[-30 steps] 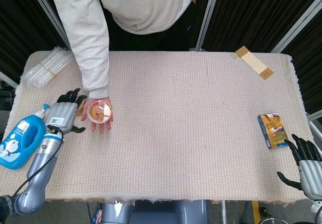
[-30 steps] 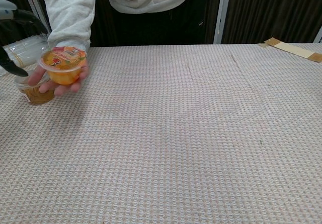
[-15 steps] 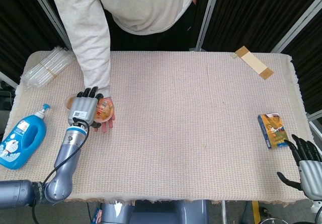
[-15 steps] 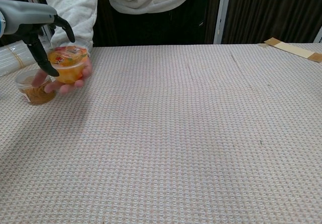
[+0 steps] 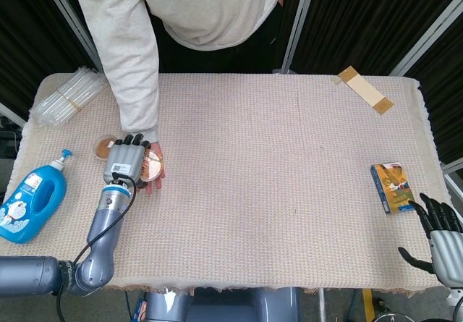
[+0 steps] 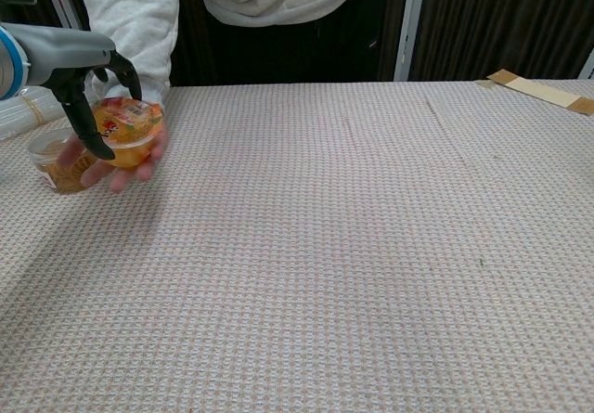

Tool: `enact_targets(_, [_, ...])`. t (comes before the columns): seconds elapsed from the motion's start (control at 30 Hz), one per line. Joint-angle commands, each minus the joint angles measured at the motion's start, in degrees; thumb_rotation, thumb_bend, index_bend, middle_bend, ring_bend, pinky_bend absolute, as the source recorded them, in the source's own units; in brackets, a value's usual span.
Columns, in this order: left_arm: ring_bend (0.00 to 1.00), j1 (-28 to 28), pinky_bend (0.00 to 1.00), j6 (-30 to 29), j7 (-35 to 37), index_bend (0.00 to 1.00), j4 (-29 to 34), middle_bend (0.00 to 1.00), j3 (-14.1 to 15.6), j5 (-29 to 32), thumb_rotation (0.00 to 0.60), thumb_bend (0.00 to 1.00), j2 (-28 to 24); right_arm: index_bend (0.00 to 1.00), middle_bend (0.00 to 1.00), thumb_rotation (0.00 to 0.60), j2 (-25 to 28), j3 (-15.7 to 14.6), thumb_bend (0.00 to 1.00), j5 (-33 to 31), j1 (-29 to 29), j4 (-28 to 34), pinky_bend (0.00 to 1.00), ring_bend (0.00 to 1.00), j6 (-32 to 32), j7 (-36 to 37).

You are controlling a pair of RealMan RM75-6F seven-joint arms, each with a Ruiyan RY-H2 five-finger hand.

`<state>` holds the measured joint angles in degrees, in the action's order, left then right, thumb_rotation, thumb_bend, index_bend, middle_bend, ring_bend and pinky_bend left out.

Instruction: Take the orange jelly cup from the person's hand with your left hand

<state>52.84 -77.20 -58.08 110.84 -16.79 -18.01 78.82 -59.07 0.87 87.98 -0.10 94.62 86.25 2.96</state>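
Note:
The orange jelly cup (image 5: 150, 165) (image 6: 130, 123) lies in the person's upturned palm (image 6: 121, 167) at the table's left side. My left hand (image 5: 124, 161) (image 6: 79, 74) is over the cup from the left. Its thumb comes down the cup's near-left side and a finger curves behind the far rim, so the fingers bracket the cup with no firm grip visible. The person's fingers still support it from below. My right hand (image 5: 438, 231) rests at the table's near right corner with its fingers spread and nothing in it.
A small jar of brown contents (image 5: 105, 147) (image 6: 58, 167) stands just left of the palm. A blue bottle (image 5: 32, 195) lies at the left edge, with clear plastic packaging (image 5: 69, 94) behind it. A blue-and-yellow box (image 5: 391, 187) and a cardboard strip (image 5: 365, 90) are on the right.
My left hand has moved right from beside the palm to over the cup, and its fingers have come down around it. The person's hand has sunk slightly.

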Motion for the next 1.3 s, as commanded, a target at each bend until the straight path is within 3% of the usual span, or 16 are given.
enact_targets(0.03, [0.26, 0.08, 0.3, -0.49, 0.74, 0.5, -0.26, 0.29, 0.45, -0.99, 0.6, 0.26, 0.6, 0.12, 0.0, 0.6, 0.01, -0.01, 0.11, -0.05, 0.0, 0.04, 0.0, 0.0, -0.04, 0.0])
enact_targets(0.17, [0.35, 0.13, 0.38, -1.46, 1.2, 0.6, -0.81, 0.4, 1.68, -3.18, 0.6, 0.32, 1.62, 0.12, 0.0, 0.6, 0.0, -0.01, 0.11, -0.11, 0.01, 0.08, 0.0, 0.0, -0.11, -0.04])
enact_targets(0.4, [0.51, -0.01, 0.51, -3.04, 2.74, 0.77, -2.96, 0.56, 3.21, -7.64, 0.6, 0.54, 3.84, 0.12, 0.0, 0.6, 0.02, 0.01, 0.11, -0.14, -0.05, 0.14, 0.0, 0.0, -0.01, -0.13])
enact_targets(0.63, [0.53, -1.1, 0.52, -4.39, 6.08, 0.78, -2.39, 0.58, 3.24, -13.05, 0.6, 0.55, 3.98, 0.12, 0.0, 0.6, 0.03, 0.02, 0.11, -0.16, -0.05, 0.1, 0.0, 0.0, -0.04, -0.05])
enact_targets(0.83, [0.53, -2.78, 0.52, -5.05, 9.19, 0.79, 3.29, 0.59, 2.85, -16.91, 0.6, 0.55, 0.8, 0.12, 0.0, 0.6, 0.02, 0.02, 0.11, -0.12, -0.07, 0.1, 0.0, 0.0, 0.04, -0.15])
enact_targets(1.0, [0.53, -6.54, 0.52, -5.44, 12.69, 0.79, 10.61, 0.59, 6.49, -23.33, 0.6, 0.56, -3.76, 0.12, 0.0, 0.6, 0.01, 0.02, 0.11, -0.14, -0.11, 0.12, 0.0, 0.0, 0.09, -0.21])
enact_targets(1.13, [0.53, -11.72, 0.52, -4.92, 16.81, 0.79, 15.85, 0.59, 13.77, -32.69, 0.6, 0.56, -8.69, 0.12, 0.0, 0.6, -0.02, 0.05, 0.11, -0.18, -0.13, 0.18, 0.0, 0.0, 0.13, -0.41])
enact_targets(1.3, [0.53, -16.83, 0.52, -3.07, 21.94, 0.79, 16.2, 0.59, 21.23, -41.94, 0.6, 0.55, -12.36, 0.12, 0.0, 0.6, -0.06, 0.12, 0.11, -0.38, -0.14, 0.3, 0.0, 0.0, 0.1, -0.64])
